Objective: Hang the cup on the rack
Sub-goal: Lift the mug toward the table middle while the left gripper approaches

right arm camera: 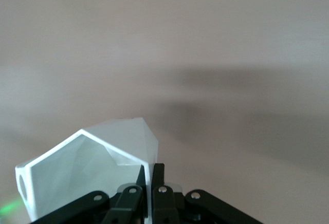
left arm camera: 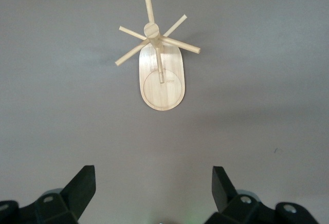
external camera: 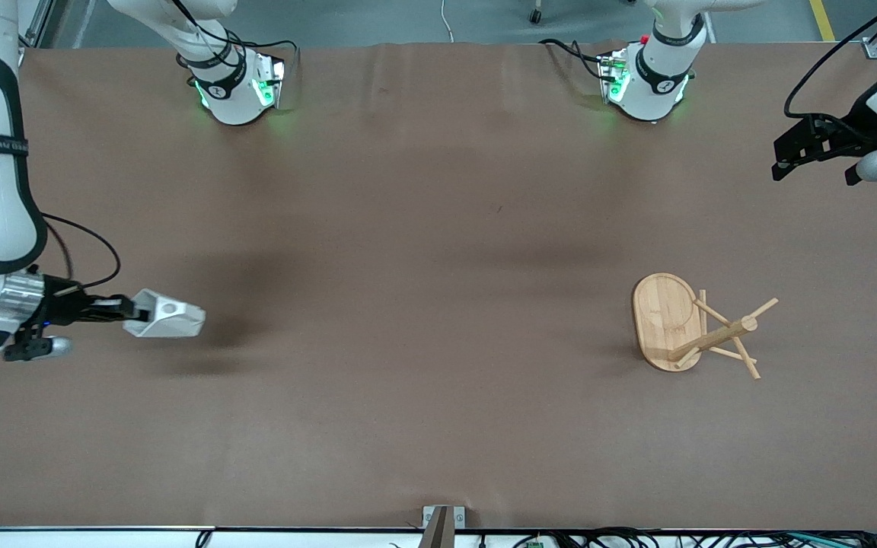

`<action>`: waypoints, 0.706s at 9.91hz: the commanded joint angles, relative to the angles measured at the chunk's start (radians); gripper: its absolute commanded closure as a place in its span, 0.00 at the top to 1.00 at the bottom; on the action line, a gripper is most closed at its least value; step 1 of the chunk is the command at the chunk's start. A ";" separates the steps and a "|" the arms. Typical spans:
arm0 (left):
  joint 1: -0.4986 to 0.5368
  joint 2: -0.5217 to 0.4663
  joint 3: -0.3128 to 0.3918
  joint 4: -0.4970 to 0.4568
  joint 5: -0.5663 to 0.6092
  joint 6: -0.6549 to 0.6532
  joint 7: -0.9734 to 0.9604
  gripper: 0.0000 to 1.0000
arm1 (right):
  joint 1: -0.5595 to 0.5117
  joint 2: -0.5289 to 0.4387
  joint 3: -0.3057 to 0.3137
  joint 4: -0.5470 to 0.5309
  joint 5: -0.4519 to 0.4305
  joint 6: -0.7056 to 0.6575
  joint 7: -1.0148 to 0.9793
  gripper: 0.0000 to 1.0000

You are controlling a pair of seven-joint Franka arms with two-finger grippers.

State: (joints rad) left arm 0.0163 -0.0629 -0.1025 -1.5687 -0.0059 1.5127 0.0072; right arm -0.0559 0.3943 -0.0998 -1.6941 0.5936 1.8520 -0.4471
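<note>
Brown counter (external camera: 423,228), otherwise bare. Right gripper (external camera: 134,310) is clamped on the wall of the cup (external camera: 168,315), holding it above the counter's edge at the right arm's end. Rack (external camera: 693,327) stands well apart toward the left arm's end. Left gripper (left arm camera: 154,193) waits spread above it. Carry step: you next align the handle hole with a peg.

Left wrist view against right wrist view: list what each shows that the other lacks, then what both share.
Only the left wrist view shows the rack, standing on its oval base, with the left gripper and its jaws apart. Only the right wrist view shows the cup, clamped by its rim in the right gripper. Both show the brown table.
</note>
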 commanded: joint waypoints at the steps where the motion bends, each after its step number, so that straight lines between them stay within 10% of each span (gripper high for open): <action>1: 0.001 0.020 -0.003 -0.004 0.009 -0.013 -0.004 1.00 | -0.012 -0.040 0.084 -0.036 0.165 -0.036 0.004 0.00; 7: -0.003 0.020 -0.005 -0.002 0.000 -0.014 0.000 1.00 | 0.004 -0.035 0.342 -0.036 0.622 0.005 0.118 0.00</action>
State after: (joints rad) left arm 0.0156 -0.0628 -0.1035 -1.5686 -0.0059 1.5127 0.0071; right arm -0.0393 0.3850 0.1906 -1.7002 1.1422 1.8245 -0.3700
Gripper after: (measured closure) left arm 0.000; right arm 0.960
